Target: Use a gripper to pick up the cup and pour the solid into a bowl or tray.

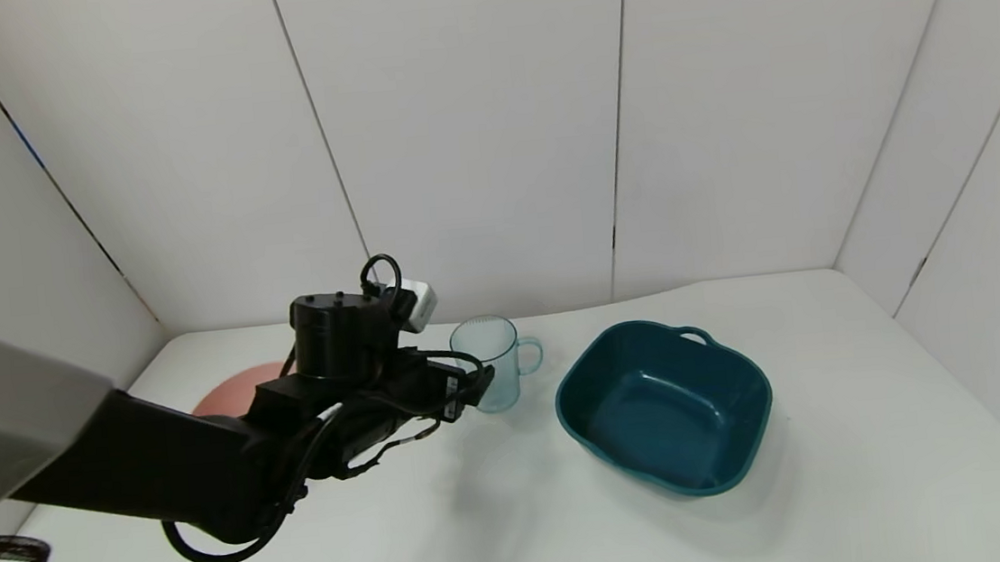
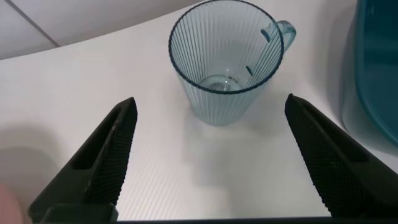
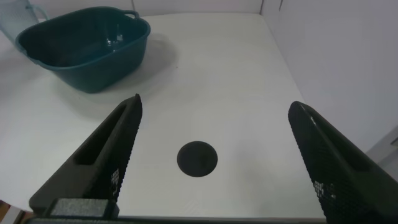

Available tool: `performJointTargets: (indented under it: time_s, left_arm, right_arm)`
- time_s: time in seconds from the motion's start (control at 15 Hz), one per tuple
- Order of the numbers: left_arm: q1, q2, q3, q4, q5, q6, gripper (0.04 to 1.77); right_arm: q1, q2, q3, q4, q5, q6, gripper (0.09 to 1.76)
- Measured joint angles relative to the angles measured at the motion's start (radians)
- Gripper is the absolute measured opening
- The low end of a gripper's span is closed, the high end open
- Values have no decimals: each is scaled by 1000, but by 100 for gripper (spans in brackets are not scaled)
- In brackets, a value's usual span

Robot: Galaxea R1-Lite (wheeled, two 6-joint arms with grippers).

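The cup (image 1: 491,361) stands upright on the white table, its handle turned towards the teal basin. In the left wrist view the cup (image 2: 205,50) looks empty; I see no solid in it or anywhere else. My left gripper (image 1: 478,384) is open and empty, just short of the cup on its near left side. In its own view the left gripper (image 2: 210,102) has its fingers spread wider than the cup, which stands ahead of the tips. The pale-pink bowl (image 1: 237,383) shows only as an edge behind the left arm; its inside is hidden. My right gripper (image 3: 216,102) is open and empty above bare table.
A dark-teal squarish basin (image 1: 743,368) with a handle stands right of the cup and looks empty; it also shows in the right wrist view (image 3: 81,43). A round black spot (image 3: 197,158) lies on the table below the right gripper. White walls enclose the table.
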Motion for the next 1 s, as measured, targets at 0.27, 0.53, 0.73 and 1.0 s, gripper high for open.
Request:
performJointTargets:
  time_s: [0.27, 0.53, 0.73, 1.0]
  left_arm:
    - [5, -171, 28, 148, 2, 3, 170]
    - [8, -345, 33, 263, 9, 5, 171]
    - [19, -470, 61, 302, 9, 6, 171]
    - [32, -653, 150, 330, 9, 10, 171]
  right_arm:
    - [0, 0, 0, 0, 0, 0, 171]
    - [-2, 0, 0, -3, 0, -1, 171]
    - [-2, 0, 4, -16, 1, 0, 171]
    - [-2, 0, 5, -15, 1, 0, 171]
